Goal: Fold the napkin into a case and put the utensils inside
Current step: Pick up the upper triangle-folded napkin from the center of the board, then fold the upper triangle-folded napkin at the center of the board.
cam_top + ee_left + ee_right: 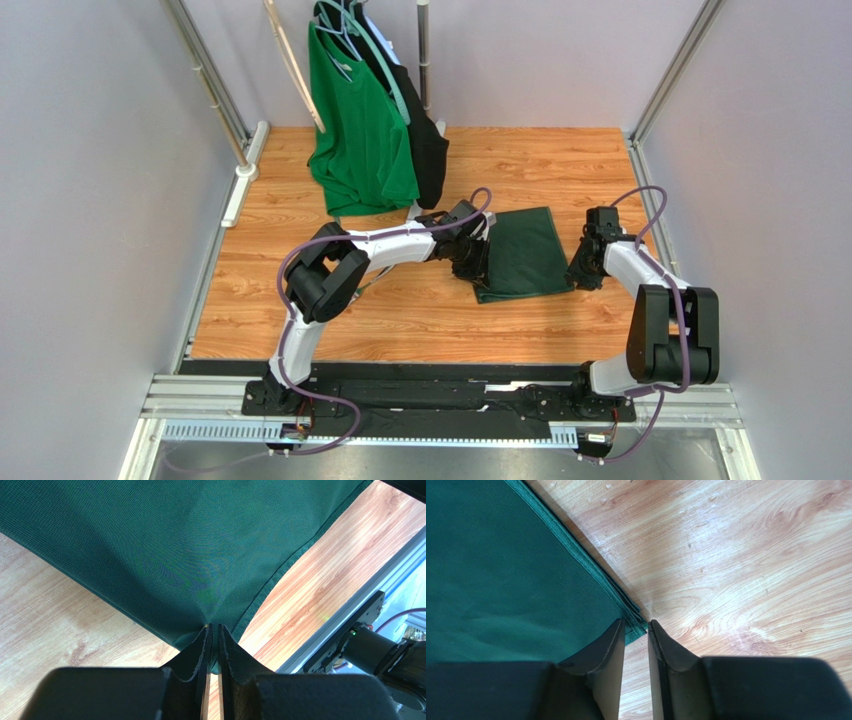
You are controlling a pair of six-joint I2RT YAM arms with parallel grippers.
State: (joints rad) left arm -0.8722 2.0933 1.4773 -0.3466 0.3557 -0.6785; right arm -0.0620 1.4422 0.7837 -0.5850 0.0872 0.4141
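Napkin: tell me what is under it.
The napkin lies folded on the wooden table, which shows all around it. Anything between the cloth and the wood is covered and cannot be seen.

wooden table [300,320], folded green napkin [522,255] atop

Plain dark forest-green napkin [520,252], matte with a fine weave and a ribbed hem; counter [400,320] in warm orange-brown wood grain; T-shirt [360,140] a brighter green; garment [432,150] black; walls [90,200] pale grey
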